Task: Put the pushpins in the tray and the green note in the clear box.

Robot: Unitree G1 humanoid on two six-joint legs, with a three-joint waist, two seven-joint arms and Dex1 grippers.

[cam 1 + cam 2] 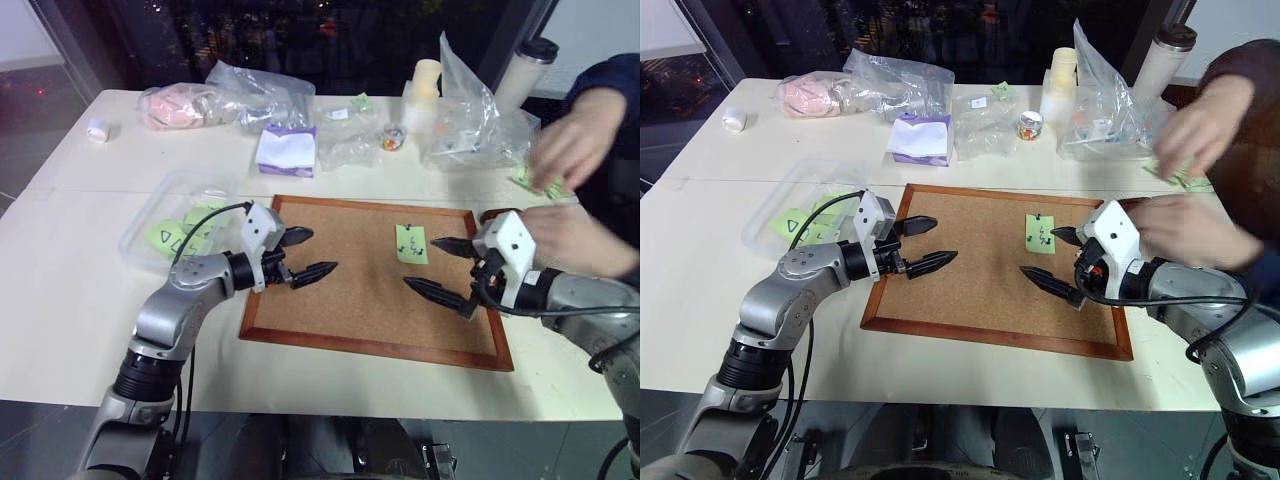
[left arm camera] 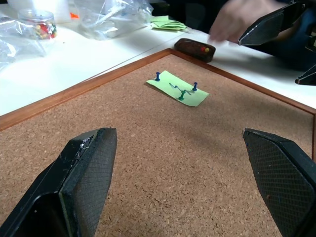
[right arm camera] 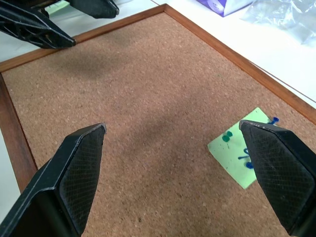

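Note:
The green note [image 1: 411, 243] lies on the corkboard [image 1: 350, 310], held by three pushpins [image 2: 195, 87], two blue and one green. The dark tray [image 2: 195, 48] sits just off the board's far right corner with a red and a yellow pin head in it. The clear box [image 1: 150, 222] stands left of the board and holds several green notes. My left gripper [image 1: 322, 251] hovers open over the board's left part, pointing at the note. My right gripper [image 1: 420, 262] is open too, just right of the note, and nothing is between its fingers [image 3: 79, 163].
A person's hand [image 1: 572, 140] moves above green notes at the far right, and another hand [image 1: 585, 238] reaches in behind my right gripper. Crinkled plastic bags [image 1: 265, 95], a purple tissue pack [image 1: 287, 150], a pin jar [image 1: 393, 139], stacked cups [image 1: 424, 85] and a tumbler [image 1: 530, 62] line the table's back.

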